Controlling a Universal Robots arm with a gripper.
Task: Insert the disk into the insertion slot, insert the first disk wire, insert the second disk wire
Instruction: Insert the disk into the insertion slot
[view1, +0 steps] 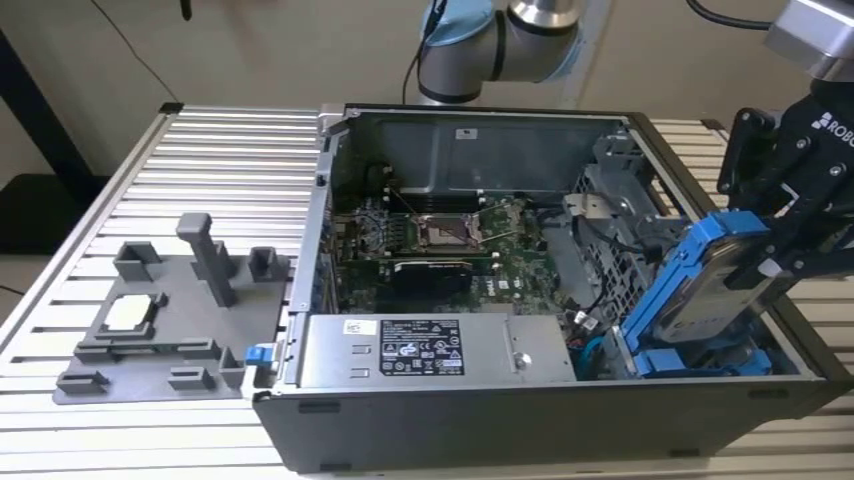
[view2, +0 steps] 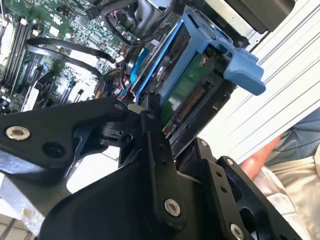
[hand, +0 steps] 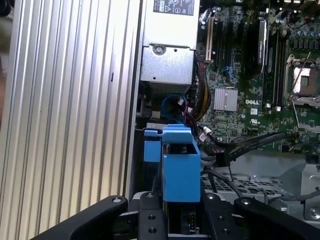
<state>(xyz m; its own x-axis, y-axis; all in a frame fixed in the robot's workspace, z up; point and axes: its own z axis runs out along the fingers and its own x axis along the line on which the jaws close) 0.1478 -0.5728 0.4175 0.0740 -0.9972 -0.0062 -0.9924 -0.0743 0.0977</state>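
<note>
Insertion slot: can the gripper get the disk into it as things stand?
Likely yes: gripper, shut on the disk, holds its lower end at the drive cage; nothing visibly blocks it.

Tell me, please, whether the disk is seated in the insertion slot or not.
Not seated: the disk leans tilted in the shut tool, upper end raised above the case.

There is one big, open computer case (view1: 534, 430) made of grey metal. Inside the case are one green circuit board (view1: 441, 225) and one shiny silver metal box with a sticker (view1: 414, 350). There are two bright blue plastic frames. One is around the flat silver-grey disk (view1: 707, 275), sticking up out of the case. The second blue frame (view1: 707, 362) lies low inside the case. One flat grey plastic tray with posts (view1: 134, 388) lies beside the case.
</note>
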